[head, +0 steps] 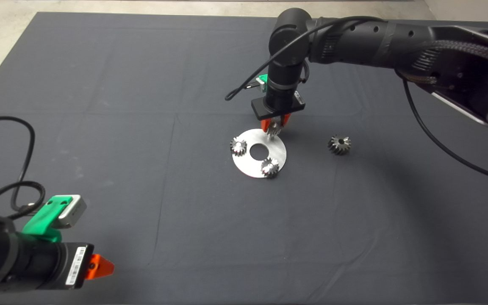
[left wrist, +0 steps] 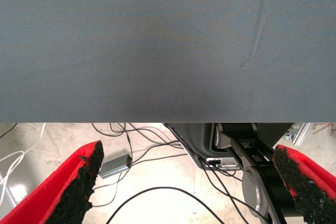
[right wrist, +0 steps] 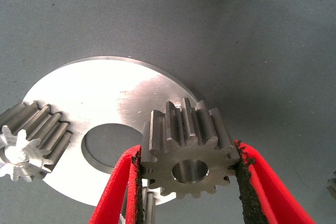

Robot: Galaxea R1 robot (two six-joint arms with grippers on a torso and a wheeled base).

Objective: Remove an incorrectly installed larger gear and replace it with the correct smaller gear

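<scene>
A: What are the right gripper's [right wrist: 190,179] jaws holding?
B: They are clamping the smaller gear [right wrist: 190,153] between the pads, its bore facing the wrist camera, above the disc's [right wrist: 105,98] rim.
A: And elsewhere?
B: The larger gear [head: 339,144] is lying on the mat [head: 100,127], well apart; the left gripper [left wrist: 189,182] is waiting with jaws wide apart.
</scene>
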